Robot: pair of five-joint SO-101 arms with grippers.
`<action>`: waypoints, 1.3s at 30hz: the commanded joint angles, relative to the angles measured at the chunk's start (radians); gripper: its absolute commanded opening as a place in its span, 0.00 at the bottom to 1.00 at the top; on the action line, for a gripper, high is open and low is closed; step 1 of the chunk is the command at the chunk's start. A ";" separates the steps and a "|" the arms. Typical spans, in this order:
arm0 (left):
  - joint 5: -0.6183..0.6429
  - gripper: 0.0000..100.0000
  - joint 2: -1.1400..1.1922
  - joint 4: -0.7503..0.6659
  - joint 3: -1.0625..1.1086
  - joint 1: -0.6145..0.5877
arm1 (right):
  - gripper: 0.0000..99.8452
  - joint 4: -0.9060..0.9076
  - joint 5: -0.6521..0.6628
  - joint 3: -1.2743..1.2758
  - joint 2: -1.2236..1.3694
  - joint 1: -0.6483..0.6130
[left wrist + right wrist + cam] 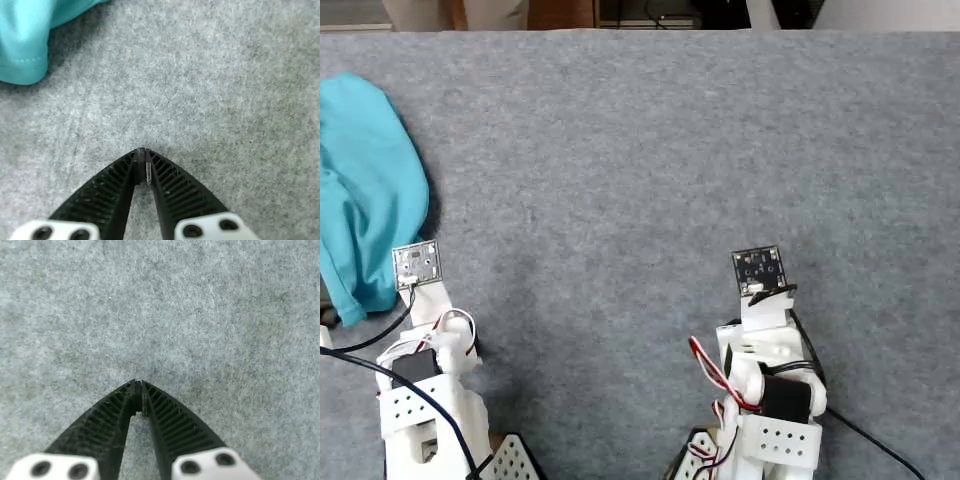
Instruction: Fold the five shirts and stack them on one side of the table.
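As it lies, the teal shirt [370, 190] runs far to near.

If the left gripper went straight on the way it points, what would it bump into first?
The left gripper would probably meet just the grey table; the teal shirt lies off to one side of that line.

Teal shirt [365, 180]: cut off at the picture's edge, outline incomplete.
Left arm base [420, 420]: cut off, near the shirt.
Right arm base [765, 430]: cut off, well apart from the shirt.
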 commanded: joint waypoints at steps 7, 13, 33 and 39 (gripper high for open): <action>0.008 0.02 -0.010 0.003 -0.006 0.008 | 0.01 0.005 -0.009 -0.002 -0.044 0.005; 0.008 0.02 -0.010 0.003 -0.006 0.009 | 0.01 0.005 -0.009 -0.002 -0.044 0.001; 0.012 0.02 -0.010 0.006 -0.008 0.008 | 0.01 0.005 -0.011 -0.002 -0.044 -0.001; 0.014 0.02 -0.010 0.017 -0.057 -0.003 | 0.01 0.005 -0.011 -0.002 -0.044 -0.001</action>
